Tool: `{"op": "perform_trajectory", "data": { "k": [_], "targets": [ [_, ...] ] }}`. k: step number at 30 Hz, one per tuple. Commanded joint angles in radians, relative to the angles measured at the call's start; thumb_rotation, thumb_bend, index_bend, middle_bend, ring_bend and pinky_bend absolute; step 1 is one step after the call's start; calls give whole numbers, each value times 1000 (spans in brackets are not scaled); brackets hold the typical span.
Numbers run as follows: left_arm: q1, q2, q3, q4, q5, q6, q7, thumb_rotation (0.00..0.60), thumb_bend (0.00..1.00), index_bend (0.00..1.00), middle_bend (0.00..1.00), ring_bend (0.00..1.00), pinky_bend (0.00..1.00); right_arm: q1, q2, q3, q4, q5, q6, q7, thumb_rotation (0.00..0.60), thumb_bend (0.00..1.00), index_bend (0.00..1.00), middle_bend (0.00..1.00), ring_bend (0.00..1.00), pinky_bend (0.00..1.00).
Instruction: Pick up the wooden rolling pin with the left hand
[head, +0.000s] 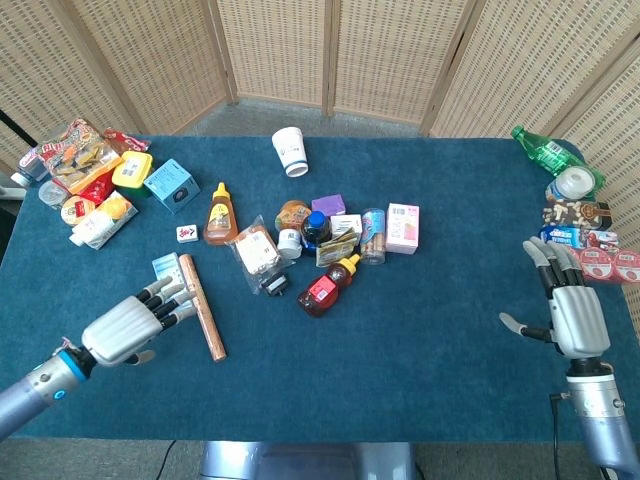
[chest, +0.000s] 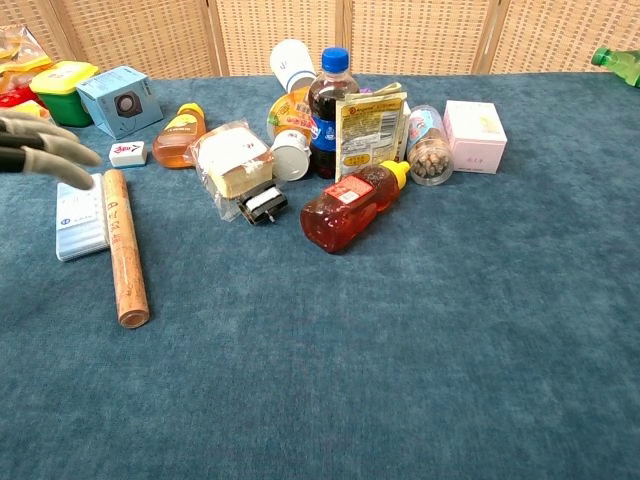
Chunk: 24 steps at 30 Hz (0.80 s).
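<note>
One rolling pin (head: 202, 306) lay flat on the blue table (head: 430, 330), a plain brown wooden cylinder with dark characters too small to read, touching a blue packet (chest: 80, 216). The left hand (head: 130, 325) hovered beside it, fingers (chest: 48, 158) spread, holding nothing. The right hand (head: 570, 310) was spread and empty too. Two honey-style squeeze bottles (head: 219, 213) lay nearby.

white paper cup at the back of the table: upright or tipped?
Tipped. The white paper cup lies on its side on the table, with its open mouth facing the far edge in the head view.
</note>
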Motion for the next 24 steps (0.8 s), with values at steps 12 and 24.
{"op": "perform_trajectory", "data": {
  "k": [12, 24],
  "targets": [
    [-114, -112, -4, 65, -36, -131, -5, 600, 220, 176, 0, 0, 182, -1, 2, 5, 5, 8, -2, 14, 600, 0, 0, 0, 0, 0],
    [-165, -162, 7, 75, -69, -189, 16, 600, 291, 224, 0, 0, 215, -2, 3, 6, 5, 10, -3, 20, 600, 0, 0, 0, 0, 0]
  ]
}}
